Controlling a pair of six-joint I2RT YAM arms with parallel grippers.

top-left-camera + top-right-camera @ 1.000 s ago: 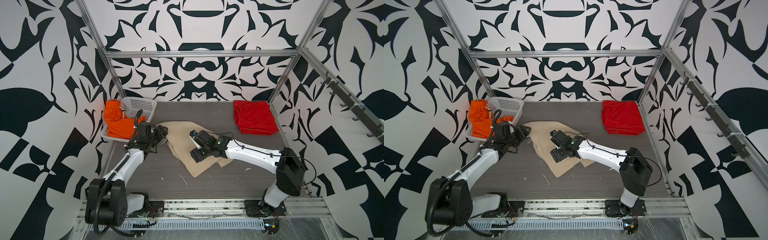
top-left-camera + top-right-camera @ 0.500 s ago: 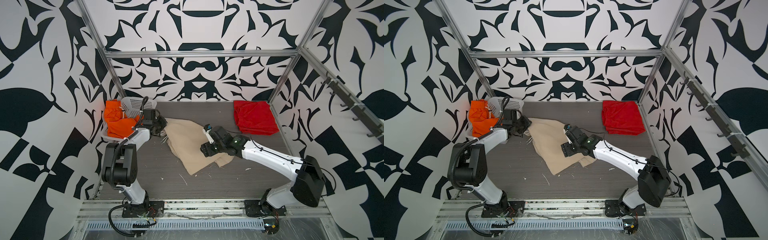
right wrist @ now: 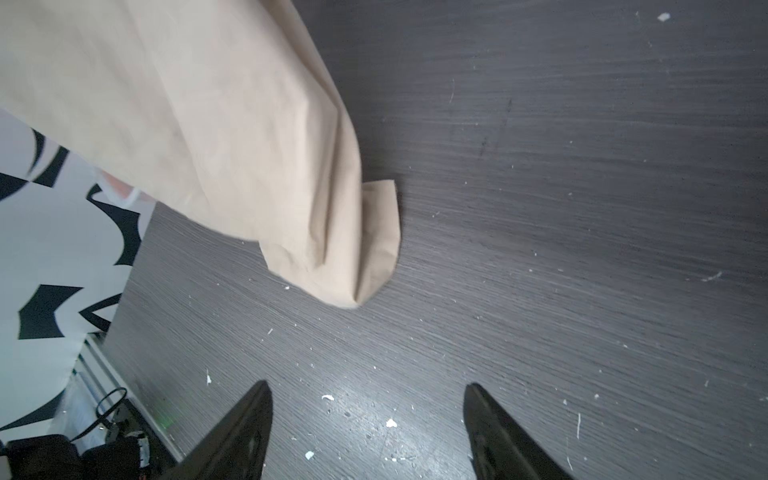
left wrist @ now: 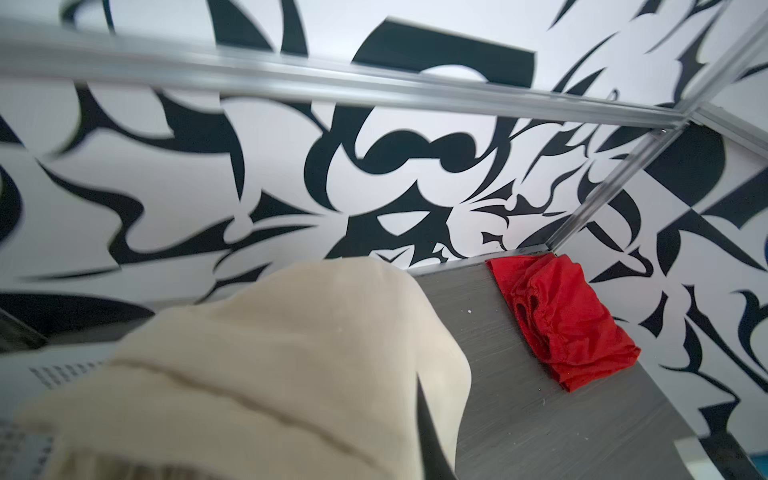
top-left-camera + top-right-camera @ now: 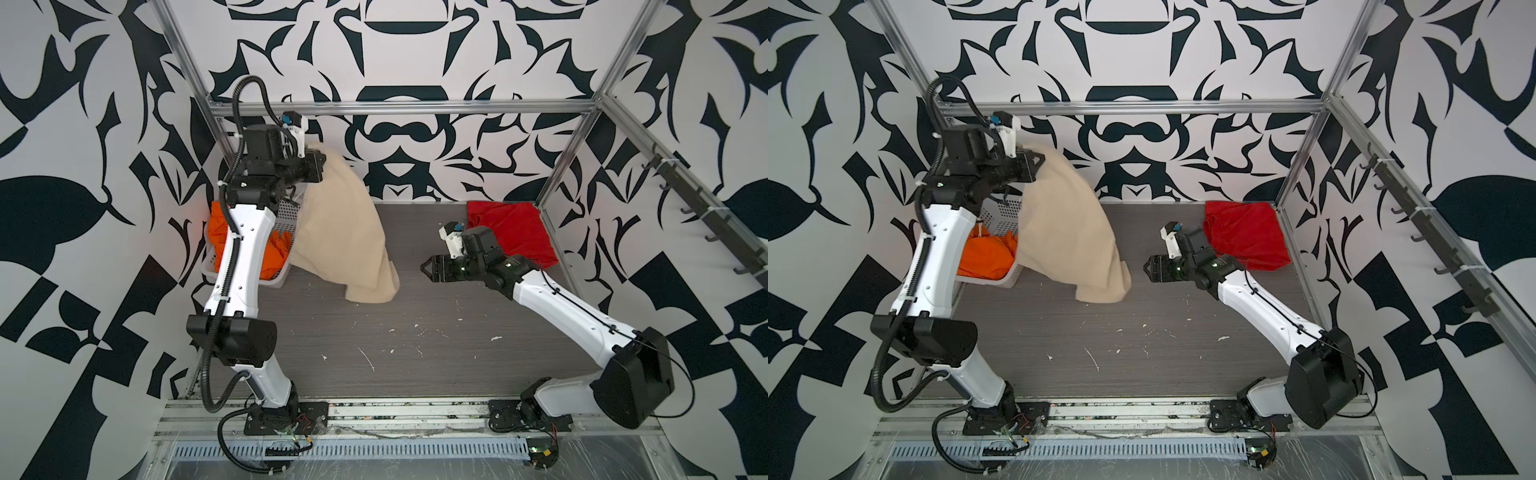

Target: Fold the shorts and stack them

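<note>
My left gripper (image 5: 320, 160) (image 5: 1038, 164) is raised high at the back left and shut on an edge of the beige shorts (image 5: 345, 232) (image 5: 1067, 232). They hang from it in a long drape. Their lower end (image 3: 353, 282) is close to the table; I cannot tell whether it touches. In the left wrist view the beige cloth (image 4: 291, 353) covers the jaws except one dark finger (image 4: 430, 440). My right gripper (image 5: 424, 268) (image 5: 1145, 268) (image 3: 368, 390) is open and empty, low over the table, right of the hanging end. The red shorts (image 5: 513, 230) (image 5: 1246, 235) (image 4: 569, 324) lie at the back right. The orange shorts (image 5: 276, 257) (image 5: 988, 257) sit in the basket.
A white perforated basket (image 5: 286, 212) (image 5: 1005, 212) stands at the back left, partly behind my left arm and the hanging cloth. Aluminium frame posts (image 5: 561, 166) edge the table. White scraps (image 5: 368, 359) dot the dark table. A rail of hooks (image 5: 706, 216) runs along the right wall.
My left gripper shut on the beige shorts and lifted them off the table, up toward the back left. My right arm drew back to the right, off the cloth, and is still open.
</note>
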